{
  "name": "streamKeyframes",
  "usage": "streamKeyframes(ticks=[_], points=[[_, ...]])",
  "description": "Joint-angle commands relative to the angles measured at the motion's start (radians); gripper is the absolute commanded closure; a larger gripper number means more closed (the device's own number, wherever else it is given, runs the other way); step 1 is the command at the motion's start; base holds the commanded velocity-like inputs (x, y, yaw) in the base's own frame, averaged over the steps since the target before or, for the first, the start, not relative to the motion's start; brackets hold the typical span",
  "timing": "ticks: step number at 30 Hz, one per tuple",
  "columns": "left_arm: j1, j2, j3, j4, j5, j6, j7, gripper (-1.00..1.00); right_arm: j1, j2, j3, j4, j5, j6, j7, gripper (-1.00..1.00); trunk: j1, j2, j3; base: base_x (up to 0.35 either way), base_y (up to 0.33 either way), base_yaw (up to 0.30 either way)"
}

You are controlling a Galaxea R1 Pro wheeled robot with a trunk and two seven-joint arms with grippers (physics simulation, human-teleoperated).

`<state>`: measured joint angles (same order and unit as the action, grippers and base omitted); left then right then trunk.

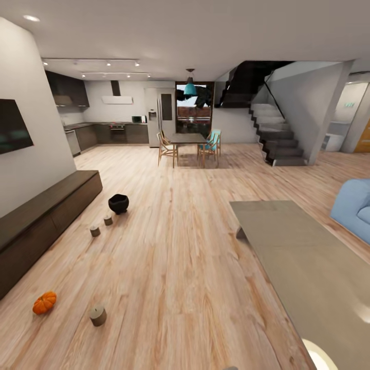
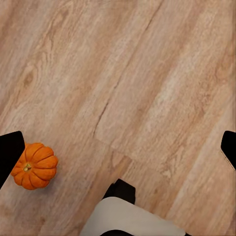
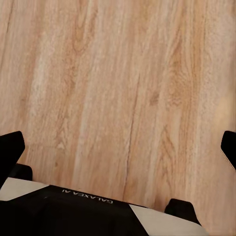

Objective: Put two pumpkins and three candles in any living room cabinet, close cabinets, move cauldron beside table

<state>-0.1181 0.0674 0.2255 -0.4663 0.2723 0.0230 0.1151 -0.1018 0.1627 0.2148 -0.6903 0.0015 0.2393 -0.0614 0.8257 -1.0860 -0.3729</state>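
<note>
The long dark cabinet (image 1: 46, 213) runs along the wall, drawers shut. Off its far end sits the black cauldron (image 1: 118, 203), then two candles (image 1: 108, 220), a third candle (image 1: 97, 315) nearer, beside a pumpkin (image 1: 44, 302). Both grippers (image 2: 118, 147) (image 3: 118, 147) gape wide, holding nothing.

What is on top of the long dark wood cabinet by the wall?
The visible top of the cabinet looks bare; pumpkin, three candles and cauldron sit on the floor. Its closed fronts hide the inside.
</note>
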Motion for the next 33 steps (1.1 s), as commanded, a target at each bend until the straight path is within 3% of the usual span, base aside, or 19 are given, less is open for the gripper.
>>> streamKeyframes(ticks=[1, 25, 33], points=[[0.000, 0.000, 0.000, 0.000, 0.000, -0.001, 0.000, -1.00, 0.000, 0.000, 0.000, 0.000, 0.000, 0.000, 0.000, -1.00, 0.000, 0.000, 0.000, 0.252, 0.000, 0.000], [0.000, 0.000, 0.000, 0.021, -0.002, -0.035, 0.000, -1.00, -0.001, 0.001, 0.000, 0.000, 0.000, 0.000, 0.000, -1.00, 0.000, 0.000, 0.000, 0.252, 0.000, 0.003], [0.000, 0.000, 0.000, 0.020, -0.002, -0.036, 0.000, -1.00, 0.000, 0.001, 0.001, 0.000, 0.000, 0.000, 0.000, -1.00, 0.000, 0.000, 0.000, 0.252, 0.000, 0.167]])
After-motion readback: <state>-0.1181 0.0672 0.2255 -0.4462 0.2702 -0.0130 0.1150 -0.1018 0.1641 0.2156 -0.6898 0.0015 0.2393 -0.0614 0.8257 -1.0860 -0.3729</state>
